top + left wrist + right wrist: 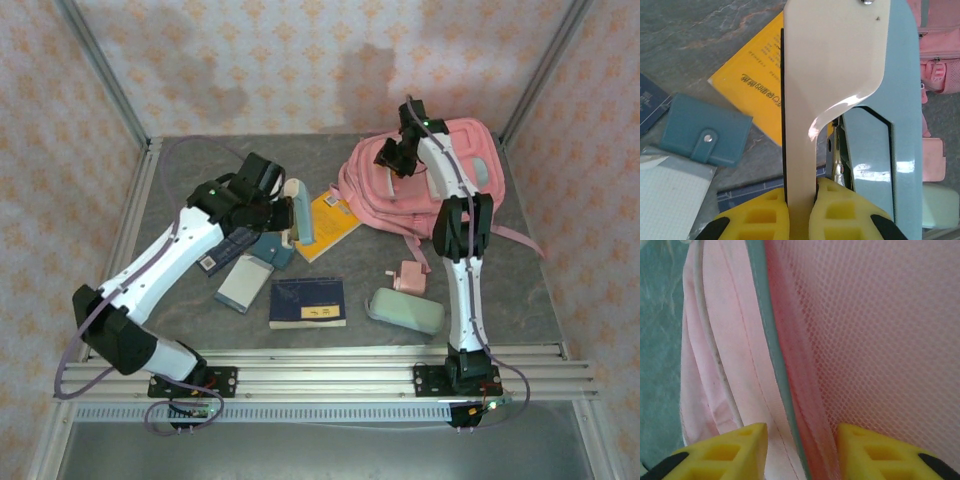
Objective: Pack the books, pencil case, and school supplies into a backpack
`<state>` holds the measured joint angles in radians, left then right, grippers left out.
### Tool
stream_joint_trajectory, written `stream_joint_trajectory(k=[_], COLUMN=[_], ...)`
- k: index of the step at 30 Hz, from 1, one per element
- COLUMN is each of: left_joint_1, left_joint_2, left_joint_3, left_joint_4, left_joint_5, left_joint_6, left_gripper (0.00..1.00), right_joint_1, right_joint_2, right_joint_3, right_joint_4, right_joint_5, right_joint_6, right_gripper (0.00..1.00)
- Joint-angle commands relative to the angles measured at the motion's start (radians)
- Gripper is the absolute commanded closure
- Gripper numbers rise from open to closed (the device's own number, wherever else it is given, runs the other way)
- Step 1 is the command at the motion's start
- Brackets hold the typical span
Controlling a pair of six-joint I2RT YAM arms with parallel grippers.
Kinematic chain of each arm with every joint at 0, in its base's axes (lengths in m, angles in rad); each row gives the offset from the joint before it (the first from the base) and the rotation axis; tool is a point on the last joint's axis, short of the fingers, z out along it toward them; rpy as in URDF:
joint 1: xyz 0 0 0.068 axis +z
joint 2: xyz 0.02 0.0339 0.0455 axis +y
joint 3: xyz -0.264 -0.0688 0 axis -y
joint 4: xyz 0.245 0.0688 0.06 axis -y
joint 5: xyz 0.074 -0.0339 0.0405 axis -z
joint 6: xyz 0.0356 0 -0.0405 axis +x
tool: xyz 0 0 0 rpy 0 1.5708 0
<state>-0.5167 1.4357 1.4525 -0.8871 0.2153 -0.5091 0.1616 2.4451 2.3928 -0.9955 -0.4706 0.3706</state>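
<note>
My left gripper (280, 200) (800, 200) is shut on the white arm of the narrow white-and-teal piece (835, 60) (302, 212), holding it upright over the orange-yellow book (332, 225) (757, 85). The pink backpack (375, 190) (880, 340) lies at the back right. My right gripper (395, 160) (801, 450) is at its top edge, jaws closed in on the rim's seam, and the folded fabric fills the gap between them. The navy book (308, 302), mint pencil case (405, 310), pink gadget (408, 277), teal pad (272, 250) (705, 130) and pale blue-grey book (242, 285) lie on the table.
A dark checked book (225, 250) lies partly under my left arm. The grey table (540, 300) has metal rails along its front edge and posts at the back corners. A pink strap (515, 240) trails from the backpack to the right.
</note>
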Motion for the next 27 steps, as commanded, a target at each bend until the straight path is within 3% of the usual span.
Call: stream_joint_trajectory(k=[1, 4, 9, 14, 22, 27], left_joint_1=[0.022, 0.032, 0.043, 0.087, 0.119, 0.17], left_joint_2=[-0.071, -0.081, -0.057, 0.002, 0.112, 0.186], left_joint_3=[-0.001, 0.004, 0.014, 0.087, 0.211, 0.22], left_joint_4=[-0.027, -0.049, -0.048, -0.056, -0.035, 0.092], left_joint_5=[-0.053, -0.08, -0.091, -0.083, -0.051, 0.098], left_joint_6=[-0.02, -0.019, -0.019, -0.049, -0.05, -0.1], left_gripper=[1.0, 1.0, 1.0, 1.0, 1.0, 1.0], right_joint_1=[0.003, 0.002, 0.002, 0.002, -0.003, -0.005], right_joint_2=[0.0, -0.051, -0.149, -0.193, -0.308, -0.368], right_joint_3=[0.051, 0.055, 0.11, 0.167, 0.075, -0.007], right_joint_4=[-0.035, -0.005, 0.018, -0.024, 0.115, 0.17], right_joint_5=[-0.105, -0.081, -0.098, -0.234, -0.477, -0.528], right_joint_6=[-0.013, -0.012, -0.008, -0.065, 0.016, 0.068], right_gripper=[0.8, 1.0, 1.0, 1.0, 1.0, 1.0])
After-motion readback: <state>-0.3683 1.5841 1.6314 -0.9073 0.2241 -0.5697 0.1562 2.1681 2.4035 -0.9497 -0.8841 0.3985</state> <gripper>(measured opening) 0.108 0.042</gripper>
